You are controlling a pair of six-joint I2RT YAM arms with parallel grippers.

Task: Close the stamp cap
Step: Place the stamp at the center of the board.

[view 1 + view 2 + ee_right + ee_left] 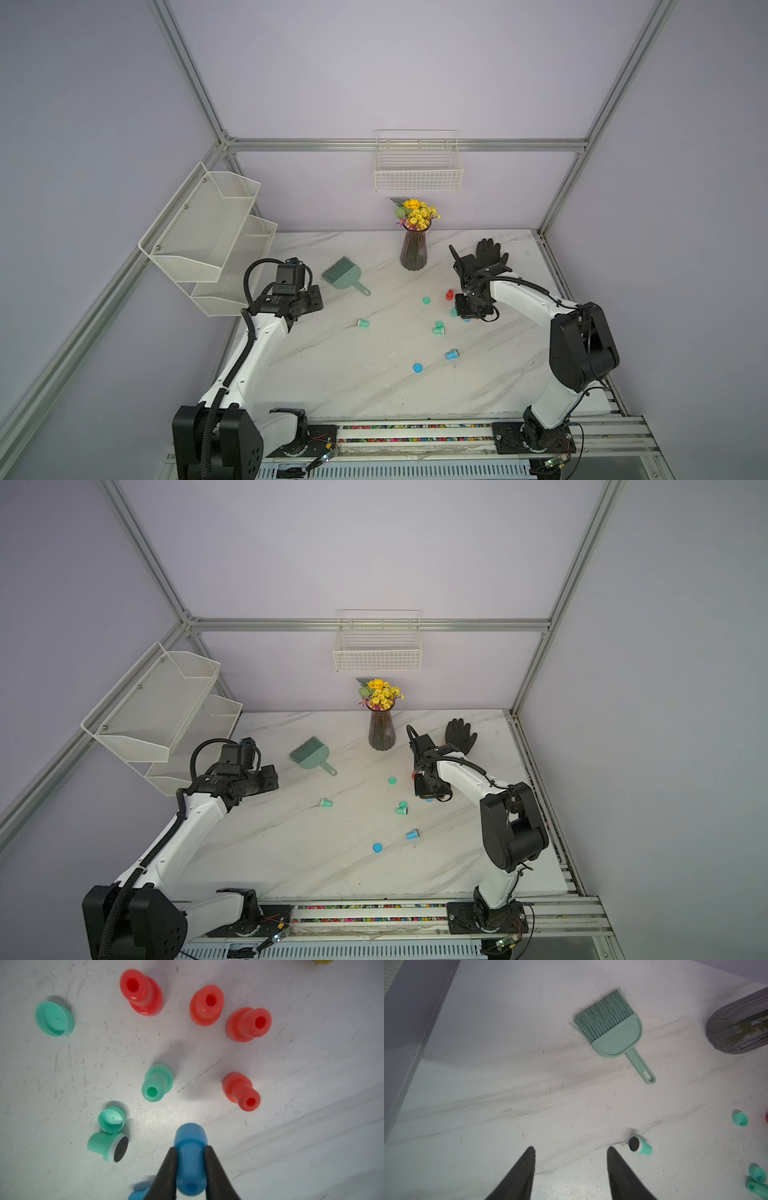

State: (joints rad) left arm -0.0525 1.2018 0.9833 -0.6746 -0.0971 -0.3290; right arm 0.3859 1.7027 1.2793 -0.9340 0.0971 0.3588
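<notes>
Both top views look down over the whole table; wrist cameras sit close above it.

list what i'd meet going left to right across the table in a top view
green brush → vase of flowers → lying blue stamp → black glove

Smooth, faintly glossy plastic on the blue stamp; scuffed marble-patterned table; ribbed smoky glass vase.
</notes>
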